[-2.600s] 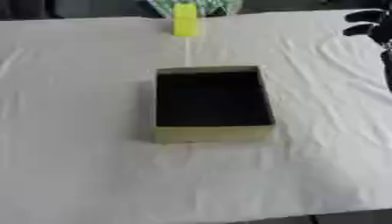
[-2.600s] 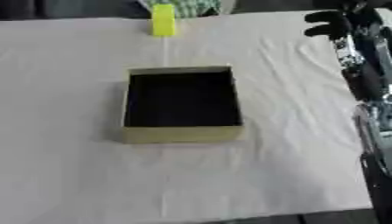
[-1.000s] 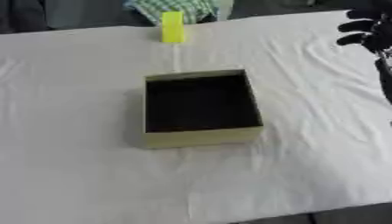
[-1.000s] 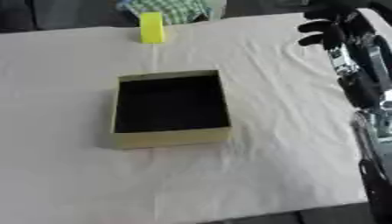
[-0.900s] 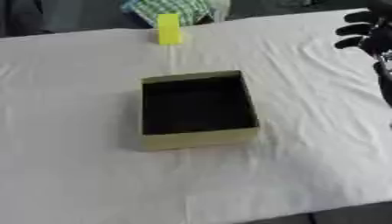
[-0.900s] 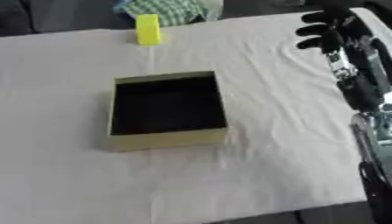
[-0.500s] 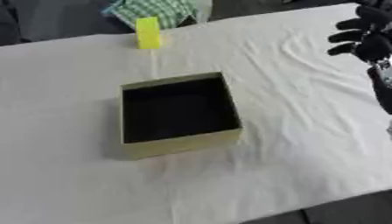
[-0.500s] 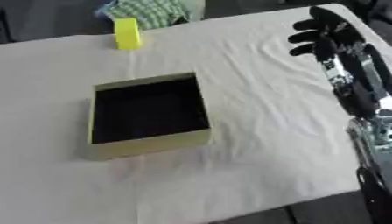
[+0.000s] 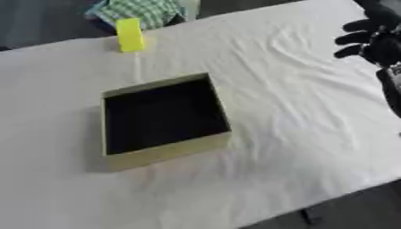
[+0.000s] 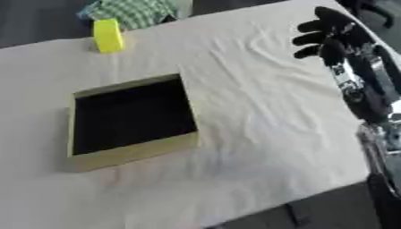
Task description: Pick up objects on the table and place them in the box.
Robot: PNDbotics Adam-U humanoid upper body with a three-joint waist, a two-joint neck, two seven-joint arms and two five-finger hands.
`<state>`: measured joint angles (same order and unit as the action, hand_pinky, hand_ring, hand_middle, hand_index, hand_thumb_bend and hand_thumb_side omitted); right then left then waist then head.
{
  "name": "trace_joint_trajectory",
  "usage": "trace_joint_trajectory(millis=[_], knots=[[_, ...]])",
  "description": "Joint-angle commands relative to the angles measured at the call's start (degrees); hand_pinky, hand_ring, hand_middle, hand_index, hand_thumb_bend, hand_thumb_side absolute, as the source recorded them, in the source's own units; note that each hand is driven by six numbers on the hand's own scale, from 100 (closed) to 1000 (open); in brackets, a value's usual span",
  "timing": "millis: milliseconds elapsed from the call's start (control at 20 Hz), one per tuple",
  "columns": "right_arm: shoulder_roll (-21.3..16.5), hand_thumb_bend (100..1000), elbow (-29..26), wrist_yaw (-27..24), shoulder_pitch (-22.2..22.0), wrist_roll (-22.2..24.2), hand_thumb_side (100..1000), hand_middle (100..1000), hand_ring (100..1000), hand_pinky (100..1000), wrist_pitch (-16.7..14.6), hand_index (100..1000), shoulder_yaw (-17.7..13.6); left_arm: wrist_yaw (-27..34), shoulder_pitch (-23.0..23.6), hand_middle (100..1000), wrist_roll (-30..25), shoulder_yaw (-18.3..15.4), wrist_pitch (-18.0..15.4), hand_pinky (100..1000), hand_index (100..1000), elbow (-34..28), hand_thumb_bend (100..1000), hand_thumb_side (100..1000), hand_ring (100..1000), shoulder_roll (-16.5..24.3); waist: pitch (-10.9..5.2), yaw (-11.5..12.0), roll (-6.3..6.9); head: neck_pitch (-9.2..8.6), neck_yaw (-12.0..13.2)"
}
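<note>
The right hand [image 10: 333, 33] hangs above the cloth's far right side, fingers loosely bent toward the left and holding nothing, poised, I'd guess, for a reach; the left hand is out of sight; the box [image 9: 160, 118] sits open, well to its left and nearer the robot, ready to receive; the yellow block [image 9: 129, 34] stands upright far to its left, beside a checked cloth [image 9: 145, 11] at the table's back edge.

White tablecloth [image 9: 297, 112], wrinkled
</note>
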<state>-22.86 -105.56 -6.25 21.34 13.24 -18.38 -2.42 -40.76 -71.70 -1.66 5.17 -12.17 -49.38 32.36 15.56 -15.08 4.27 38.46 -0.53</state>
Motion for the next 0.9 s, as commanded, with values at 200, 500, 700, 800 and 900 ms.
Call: trace_joint_trajectory(millis=[200,500,700,800,900], knots=[[0.08,100,-1.06,-0.96,1.86,0.94,720,755,746,663,0.04,934,0.48,-10.78,-2.06,822,1.94,-2.56,1.39,800,886,6.25,510,780,793,0.27,-0.27,-1.8,0.19,-2.49,3.78],[0.78,100,-1.08,-1.18,2.74,1.93,727,753,745,662,0.22,933,1.27,-18.63,-1.79,815,2.61,-4.34,5.48,783,890,10.46,593,765,785,0.33,0.74,-3.2,0.55,-4.91,8.29],[1.09,100,-1.07,-1.11,3.04,2.31,731,752,744,661,0.3,933,1.5,-20.69,-1.64,822,3.64,-5.08,6.62,791,890,11.72,623,751,793,0.42,1.42,-3.69,0.81,-6.08,11.27],[1.27,100,-1.06,-1.05,3.19,2.46,734,752,744,660,0.36,933,1.6,-20.82,-1.69,825,3.5,-5.26,6.62,795,892,12.07,637,746,795,0.52,1.75,-3.86,0.96,-6.49,12.42],[1.46,100,-1.04,-0.96,3.32,2.61,737,751,744,659,0.43,932,1.71,-20.79,-1.73,836,2.68,-5.35,6.33,801,900,12.47,648,745,802,0.62,2.09,-4.03,1.13,-6.85,13.31]])
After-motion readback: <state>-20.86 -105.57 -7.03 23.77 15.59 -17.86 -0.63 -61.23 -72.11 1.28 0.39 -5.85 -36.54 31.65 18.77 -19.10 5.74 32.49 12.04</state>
